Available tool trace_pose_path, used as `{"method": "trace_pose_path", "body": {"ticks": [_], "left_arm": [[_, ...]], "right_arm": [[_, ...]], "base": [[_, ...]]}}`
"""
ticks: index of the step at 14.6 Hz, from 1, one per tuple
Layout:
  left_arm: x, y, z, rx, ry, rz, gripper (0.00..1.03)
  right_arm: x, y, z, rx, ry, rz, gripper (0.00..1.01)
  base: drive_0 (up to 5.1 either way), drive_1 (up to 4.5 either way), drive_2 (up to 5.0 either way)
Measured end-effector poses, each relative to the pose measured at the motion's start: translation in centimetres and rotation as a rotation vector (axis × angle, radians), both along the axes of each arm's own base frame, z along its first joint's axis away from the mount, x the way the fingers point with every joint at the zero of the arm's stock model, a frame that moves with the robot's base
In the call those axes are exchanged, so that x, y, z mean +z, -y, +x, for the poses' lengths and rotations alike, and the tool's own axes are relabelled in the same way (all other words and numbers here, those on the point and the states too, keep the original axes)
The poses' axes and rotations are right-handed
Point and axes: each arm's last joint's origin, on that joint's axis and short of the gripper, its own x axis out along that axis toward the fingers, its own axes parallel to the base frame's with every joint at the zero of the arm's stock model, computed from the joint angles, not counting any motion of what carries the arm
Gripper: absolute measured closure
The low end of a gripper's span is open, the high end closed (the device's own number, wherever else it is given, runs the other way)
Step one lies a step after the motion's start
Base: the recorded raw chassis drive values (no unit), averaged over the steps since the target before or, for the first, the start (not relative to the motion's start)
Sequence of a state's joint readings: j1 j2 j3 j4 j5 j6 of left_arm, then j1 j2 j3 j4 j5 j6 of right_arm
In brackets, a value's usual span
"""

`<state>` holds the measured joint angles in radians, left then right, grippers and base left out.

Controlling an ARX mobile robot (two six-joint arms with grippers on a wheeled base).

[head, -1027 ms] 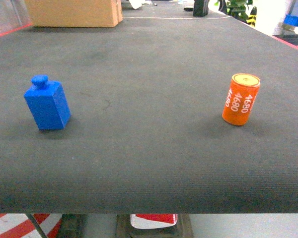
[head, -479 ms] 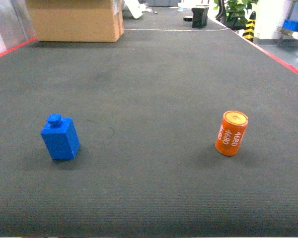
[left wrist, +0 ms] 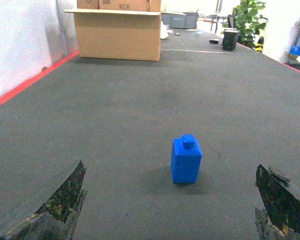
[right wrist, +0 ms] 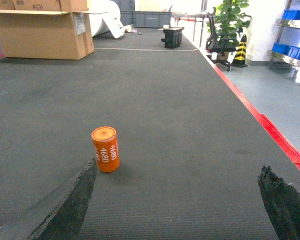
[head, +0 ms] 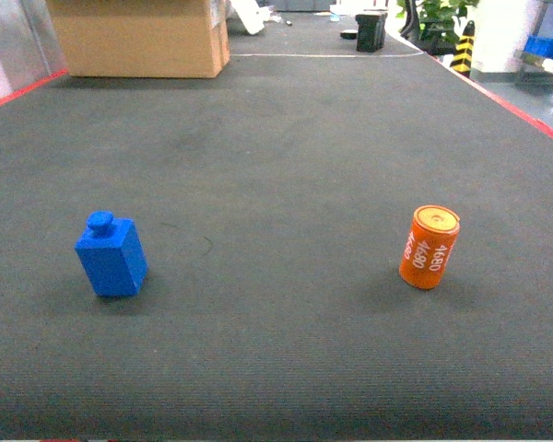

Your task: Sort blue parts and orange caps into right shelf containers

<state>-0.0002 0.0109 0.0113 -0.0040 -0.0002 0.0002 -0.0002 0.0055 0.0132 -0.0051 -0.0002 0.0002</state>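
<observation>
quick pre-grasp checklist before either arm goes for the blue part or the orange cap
1. Blue part standing upright on the mat: ok.
2. Orange cap upright, apart from the blue part: ok.
3. Left gripper open, blue part ahead between its fingers: ok.
4. Right gripper open: ok, but the orange cap sits near its left finger, not centred: not ok.
5. Nothing crowding either item: ok.
6. Blue crates for drop-off located: ok.

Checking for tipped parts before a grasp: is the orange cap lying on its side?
No, the orange cap stands upright on the dark table, its round top facing up.
</observation>
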Motion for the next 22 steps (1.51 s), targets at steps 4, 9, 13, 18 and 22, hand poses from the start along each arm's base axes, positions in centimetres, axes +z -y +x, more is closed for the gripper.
{"method": "trace_pose_path", "body": {"ticks": [4,9,13,18,22], "left_arm": [[0.0,0.0,0.0,0.0,0.0,0.0,0.05],[0.0,0.0,0.0,0.0,0.0,0.0,0.05],[0.0,0.0,0.0,0.0,0.0,0.0,0.05],[0.0,0.0,0.0,0.0,0.0,0.0,0.05],[0.0,0.0,0.0,0.0,0.0,0.0,0.05]], "right_arm": [[0.0,0.0,0.0,0.0,0.0,0.0,0.03],[0.0,0.0,0.0,0.0,0.0,0.0,0.03],[0.0,0.0,0.0,0.0,0.0,0.0,0.03],[0.0,0.0,0.0,0.0,0.0,0.0,0.03],[0.0,0.0,0.0,0.0,0.0,0.0,0.03]], "base": [[0.0,0.0,0.0],[0.0,0.0,0.0],[0.0,0.0,0.0],[0.0,0.0,0.0],[0.0,0.0,0.0]]}}
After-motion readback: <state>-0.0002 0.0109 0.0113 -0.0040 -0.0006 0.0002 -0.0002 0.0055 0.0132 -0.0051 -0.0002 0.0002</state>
